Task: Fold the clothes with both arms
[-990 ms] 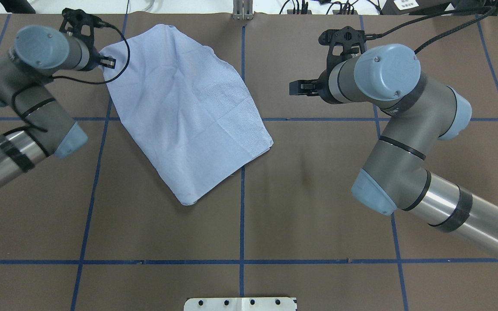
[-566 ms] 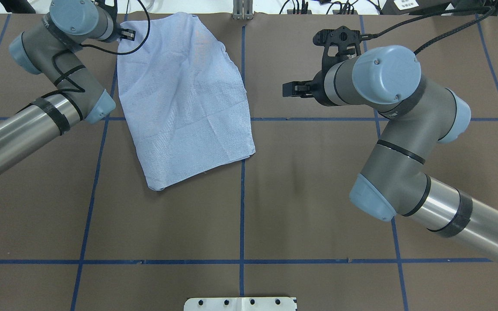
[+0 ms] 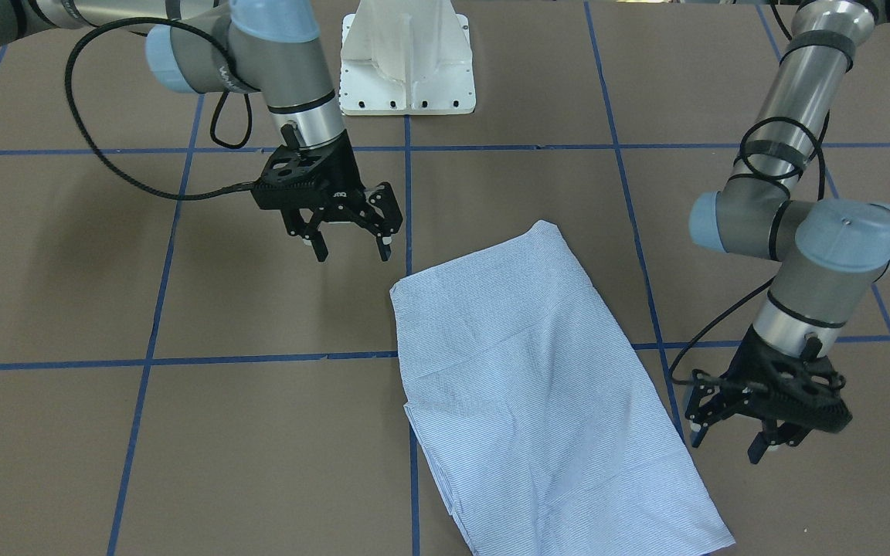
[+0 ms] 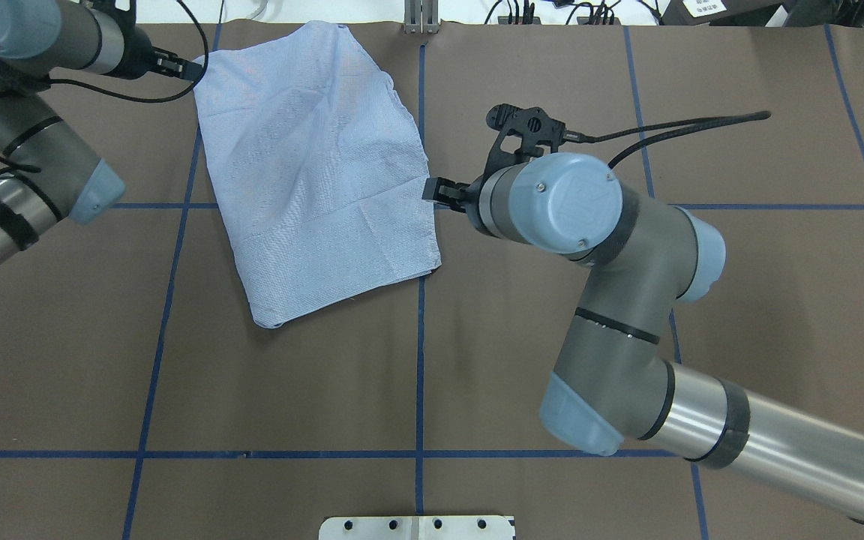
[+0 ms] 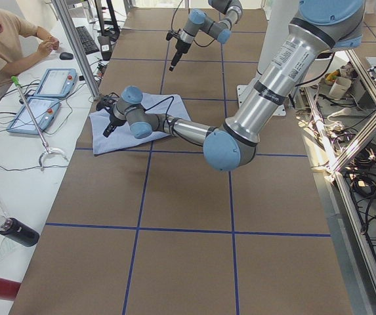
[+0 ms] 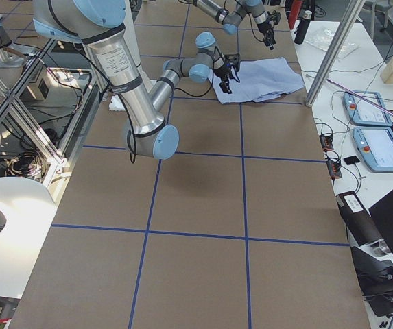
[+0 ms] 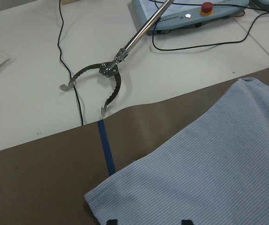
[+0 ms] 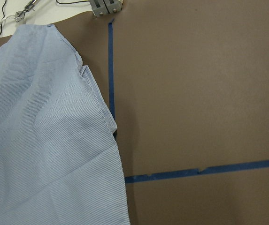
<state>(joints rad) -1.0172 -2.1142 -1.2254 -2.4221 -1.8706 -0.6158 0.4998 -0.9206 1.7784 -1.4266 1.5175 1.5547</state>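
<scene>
The folded shirt [image 4: 312, 165] lies flat on the surface [image 4: 289, 390], far and left of centre, with the left claw [image 3: 725, 448] and right claw [image 3: 354, 255] spread wide and empty beside opposite edges, probably poised for another fold.

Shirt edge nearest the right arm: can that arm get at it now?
Probably yes. The right gripper hangs, jaws open, just beside the shirt, with only bare table between and nothing on that edge.

I see a light blue shirt [image 4: 312, 165] with fine white stripes on my brown table [image 4: 289, 390], gridded in blue tape [image 4: 420, 375].
</scene>
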